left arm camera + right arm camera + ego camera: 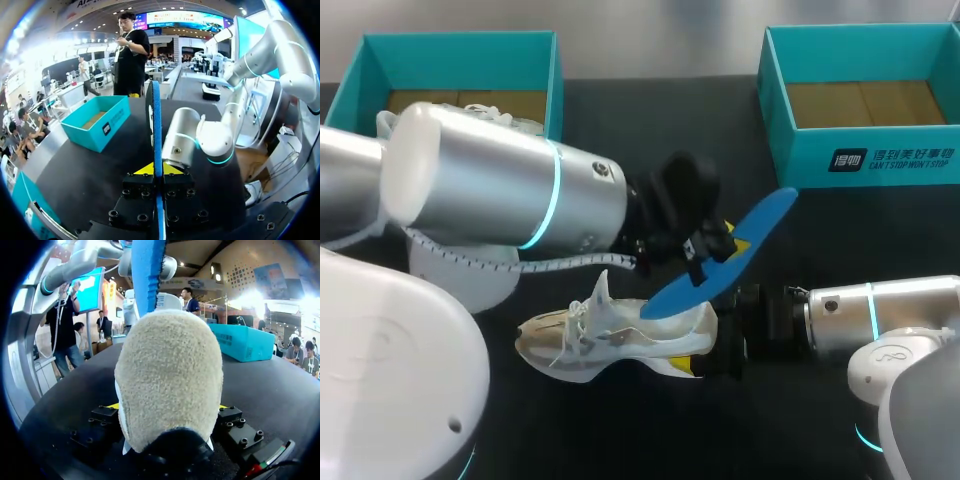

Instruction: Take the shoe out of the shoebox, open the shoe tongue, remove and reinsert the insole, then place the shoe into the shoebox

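My left hand (728,243), just right of the frame's middle, is pinching the blue insole (765,218). The left wrist view shows the insole edge-on between the two yellow tips. The insole slants from the upper right down to the mouth of the white shoe (600,335), which stands upright on the dark surface (620,430) at lower centre. I can't tell whether the insole's lower end sits inside the shoe or just over it.

My right hand (720,335) comes in from the right and is clamped on the shoe's heel, which fills the right wrist view between its fingers.

The teal shoebox (865,160) at upper right stands open, well apart from the shoe. A second box (460,45) sits at upper left.

I judge this to be the insole step. To do it well, I'd hold the heel firmly so the shoe can't slide. I'd also line the insole up with the shoe's length and move it along that line in small strokes. A twist could snag the tongue or laces.
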{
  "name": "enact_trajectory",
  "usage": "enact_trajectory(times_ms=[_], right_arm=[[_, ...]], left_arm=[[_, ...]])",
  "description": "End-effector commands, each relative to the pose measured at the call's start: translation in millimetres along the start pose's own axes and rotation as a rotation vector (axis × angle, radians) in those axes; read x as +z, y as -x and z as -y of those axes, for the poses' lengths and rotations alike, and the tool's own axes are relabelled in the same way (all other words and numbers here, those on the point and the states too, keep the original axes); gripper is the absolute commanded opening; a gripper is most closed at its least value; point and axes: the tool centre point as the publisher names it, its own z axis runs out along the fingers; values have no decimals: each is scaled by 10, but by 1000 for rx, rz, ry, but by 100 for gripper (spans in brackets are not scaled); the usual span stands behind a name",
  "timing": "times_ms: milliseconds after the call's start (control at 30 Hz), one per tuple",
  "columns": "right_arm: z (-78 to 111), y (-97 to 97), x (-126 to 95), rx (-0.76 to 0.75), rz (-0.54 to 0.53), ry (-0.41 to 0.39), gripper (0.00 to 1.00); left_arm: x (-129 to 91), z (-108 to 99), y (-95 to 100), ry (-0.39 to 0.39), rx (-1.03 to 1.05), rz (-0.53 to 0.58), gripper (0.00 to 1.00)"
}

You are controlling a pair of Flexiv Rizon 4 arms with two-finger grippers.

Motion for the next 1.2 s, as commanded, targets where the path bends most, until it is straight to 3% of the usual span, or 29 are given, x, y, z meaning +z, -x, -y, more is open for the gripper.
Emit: enact_trajectory(times_ms=[33, 500, 867, 1100, 1200], right_arm=[[6, -10, 21, 1, -1, -5, 0], [6, -10, 21, 1, -1, -5, 0], [6, -10, 21, 1, -1, -5, 0], [6, -10, 21, 1, -1, -5, 0], [6, -10, 21, 1, -1, -5, 0]], left_arm=[[-171, 96, 133, 4, -26, -354, 0], [-522, 556, 292, -91, -26, -684, 0], [-769, 703, 437, -149, 96, -773, 0], [-1064, 755, 480, -219, 247, -830, 0], [-1332, 768, 481, -271, 360, -895, 0]])
